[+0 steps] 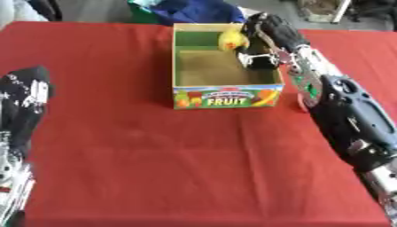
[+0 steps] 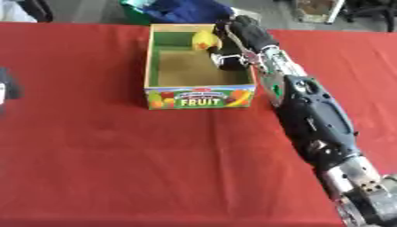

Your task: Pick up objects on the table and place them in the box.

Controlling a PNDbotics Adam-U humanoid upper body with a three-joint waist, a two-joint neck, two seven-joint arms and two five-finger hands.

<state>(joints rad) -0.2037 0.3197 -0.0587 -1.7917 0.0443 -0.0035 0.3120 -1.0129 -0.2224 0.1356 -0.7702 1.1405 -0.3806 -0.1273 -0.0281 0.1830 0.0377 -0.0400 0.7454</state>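
Yellow fruit (image 1: 232, 41) in right hand (image 1: 262, 33) over box (image 1: 226, 96)

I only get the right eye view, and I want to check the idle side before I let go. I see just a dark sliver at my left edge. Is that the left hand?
Observer: Yes. The left hand shows at the left edge over the red cloth, well apart from the box.
Operator: The right hand has the yellow object over the box, and its arm hides the box's right side from me. Is anything there?
Observer: A small darker red patch lies against the arm. I cannot tell whether it is an object or a shadow.
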